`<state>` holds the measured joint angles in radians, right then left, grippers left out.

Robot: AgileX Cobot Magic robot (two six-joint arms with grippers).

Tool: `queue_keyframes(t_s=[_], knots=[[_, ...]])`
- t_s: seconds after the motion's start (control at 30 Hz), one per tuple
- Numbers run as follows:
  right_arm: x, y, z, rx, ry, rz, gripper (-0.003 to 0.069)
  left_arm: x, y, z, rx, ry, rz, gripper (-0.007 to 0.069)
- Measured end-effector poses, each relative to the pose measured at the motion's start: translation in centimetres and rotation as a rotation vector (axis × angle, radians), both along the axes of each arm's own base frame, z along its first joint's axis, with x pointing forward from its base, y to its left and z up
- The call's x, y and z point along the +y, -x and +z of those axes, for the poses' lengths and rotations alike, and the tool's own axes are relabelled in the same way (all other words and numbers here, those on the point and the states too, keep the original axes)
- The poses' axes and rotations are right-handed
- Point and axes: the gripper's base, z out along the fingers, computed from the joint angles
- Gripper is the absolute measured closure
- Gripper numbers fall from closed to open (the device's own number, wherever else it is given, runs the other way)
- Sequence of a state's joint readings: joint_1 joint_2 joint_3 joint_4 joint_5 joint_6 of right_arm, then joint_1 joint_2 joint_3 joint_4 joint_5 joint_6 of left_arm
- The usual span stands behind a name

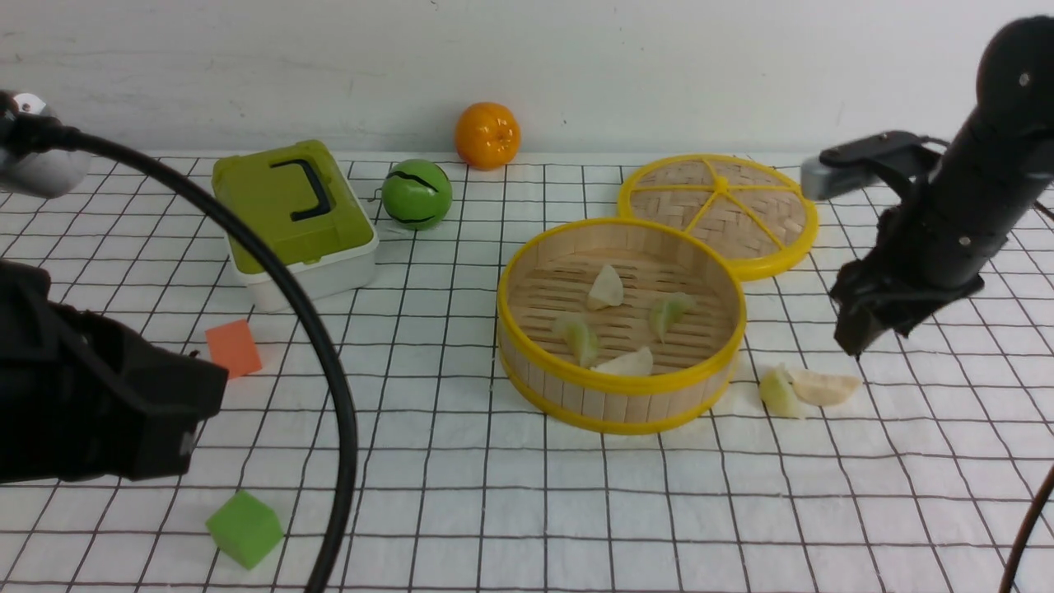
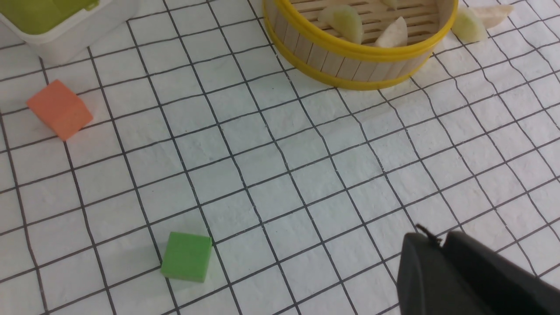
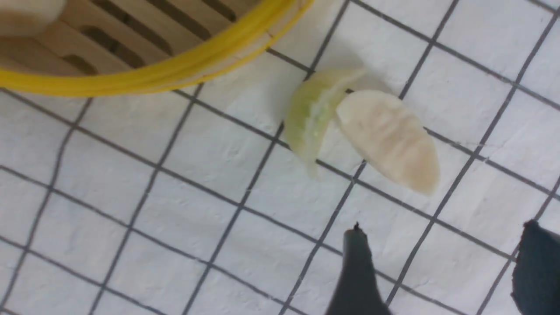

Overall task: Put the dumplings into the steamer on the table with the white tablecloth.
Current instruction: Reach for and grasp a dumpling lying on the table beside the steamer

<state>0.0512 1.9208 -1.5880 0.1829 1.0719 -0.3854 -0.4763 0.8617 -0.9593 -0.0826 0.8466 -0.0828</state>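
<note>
Two of the dumplings, a pale green dumpling (image 3: 313, 118) and a cream dumpling (image 3: 389, 140), lie touching on the white tablecloth (image 1: 527, 494) just beside the steamer (image 1: 626, 403), on its right. Four more sit inside it. The right gripper (image 3: 444, 225) hangs over the cloth just beyond the pair from the steamer, jaws wide and empty. A clean pick likely means straddling the cream dumpling alone, clear of its neighbour and the steamer's rim. The left gripper (image 2: 437, 238), well away from the steamer, is pinched narrow on nothing.
</note>
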Motion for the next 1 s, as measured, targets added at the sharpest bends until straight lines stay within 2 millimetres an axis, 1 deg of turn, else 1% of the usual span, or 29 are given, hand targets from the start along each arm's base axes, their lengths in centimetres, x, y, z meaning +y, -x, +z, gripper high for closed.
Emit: queue_keyframes(t_s=[0.1, 0.2, 0.27, 0.33, 0.5, 0.63, 0.67, 0.7, 0.73, 0.77, 0.87, 0.93, 0.97, 1.0], knots=[[-0.7, -1.0, -2.1, 0.003, -0.001, 0.03, 0.0206, 0.0, 0.0, 0.0, -0.001, 0.0, 0.0, 0.0568], [-0.2, -1.7, -3.8, -0.012, 0.013, 0.122, 0.0206, 0.0, 0.0, 0.0, 0.0, 0.003, 0.0, 0.0567], [0.1, -1.9, -4.2, -0.023, 0.023, 0.164, 0.0206, 0.0, 0.0, 0.0, 0.0, 0.004, 0.0, 0.0567], [0.8, -2.2, -5.1, -0.032, 0.037, 0.236, 0.0206, -0.1, 0.0, 0.0, 0.003, 0.008, -0.001, 0.0566], [1.4, -2.5, -6.8, -0.015, 0.059, 0.298, 0.0211, -0.1, 0.1, 0.0, 0.008, 0.017, -0.003, 0.0562], [1.2, -2.6, -7.7, 0.002, 0.085, 0.312, 0.0255, -0.1, 0.1, 0.0, 0.009, 0.019, -0.004, 0.0559], [1.0, -2.7, -7.9, 0.009, 0.104, 0.312, 0.031, -0.1, 0.1, 0.0, 0.01, 0.02, -0.004, 0.0557], [1.0, -2.7, -8.0, 0.01, 0.106, 0.312, 0.0319, -0.1, 0.1, 0.0, 0.01, 0.021, -0.004, 0.0556], [1.0, -2.7, -8.0, 0.009, 0.111, 0.303, 0.0382, -0.2, 0.1, 0.0, 0.01, 0.022, -0.004, 0.0555], [0.9, -2.7, -8.0, 0.012, 0.112, 0.288, 0.0424, -0.2, 0.1, 0.0, 0.01, 0.022, -0.004, 0.0553], [0.8, -2.8, -7.8, 0.016, 0.117, 0.265, 0.042, -0.2, 0.1, 0.0, 0.011, 0.023, -0.005, 0.0552], [0.8, -2.9, -6.2, 0.006, 0.109, 0.216, 0.0419, -0.1, 0.1, 0.0, 0.016, 0.02, -0.005, 0.0552], [0.9, -2.9, -5.0, -0.011, 0.1, 0.197, 0.0419, -0.1, 0.1, -0.1, 0.021, 0.018, -0.006, 0.0552], [1.1, -2.9, -3.2, -0.04, 0.08, 0.176, 0.0419, -0.1, 0.2, -0.1, 0.027, 0.014, -0.006, 0.0552]])
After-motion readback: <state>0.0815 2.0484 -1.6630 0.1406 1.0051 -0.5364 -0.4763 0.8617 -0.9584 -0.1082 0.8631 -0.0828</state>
